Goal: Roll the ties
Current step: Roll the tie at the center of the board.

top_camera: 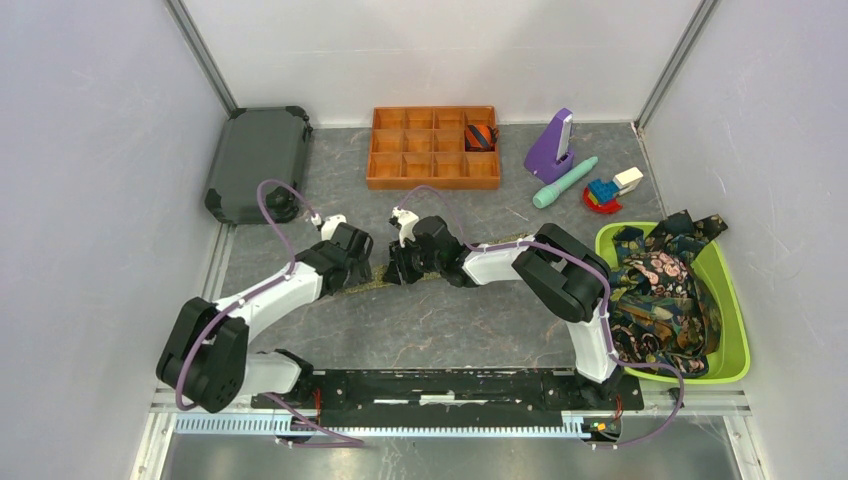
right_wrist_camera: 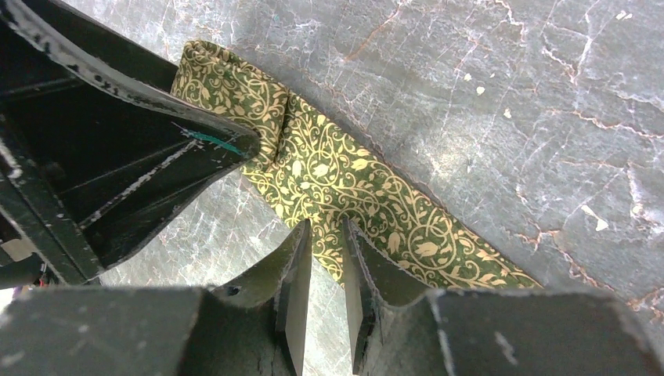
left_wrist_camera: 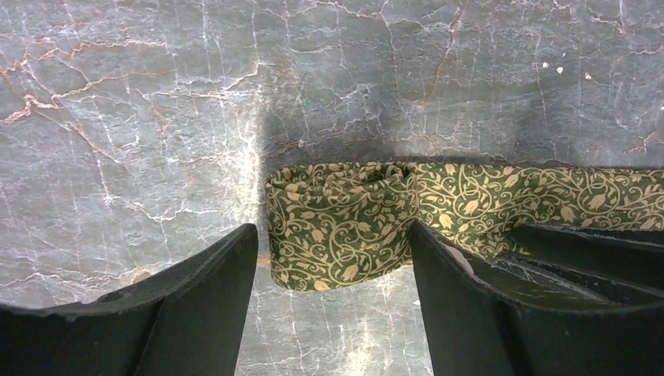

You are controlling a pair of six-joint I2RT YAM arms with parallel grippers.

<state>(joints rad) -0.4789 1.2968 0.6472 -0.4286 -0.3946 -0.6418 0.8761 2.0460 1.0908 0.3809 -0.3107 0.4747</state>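
Observation:
The olive-green tie [top_camera: 440,262] with a fine gold vine print lies flat across the table's middle. Its left end is folded over into a short flat roll [left_wrist_camera: 337,223]. My left gripper [top_camera: 362,262] is open, with its fingers [left_wrist_camera: 196,305] on either side of that rolled end and the right finger against it. My right gripper [top_camera: 402,262] has its jaws almost together, and its tips [right_wrist_camera: 297,243] rest on the tie's near edge [right_wrist_camera: 352,188] just right of the roll. An orange-navy striped tie [top_camera: 480,135] sits rolled in the orange tray. Dark patterned ties [top_camera: 660,290] fill the green bin.
An orange compartment tray [top_camera: 410,160] stands at the back, with a dark case [top_camera: 258,160] at the back left. A purple wedge [top_camera: 550,148], a teal stick [top_camera: 565,181] and small toy blocks [top_camera: 612,190] are at the back right. The green bin [top_camera: 735,330] is at the right.

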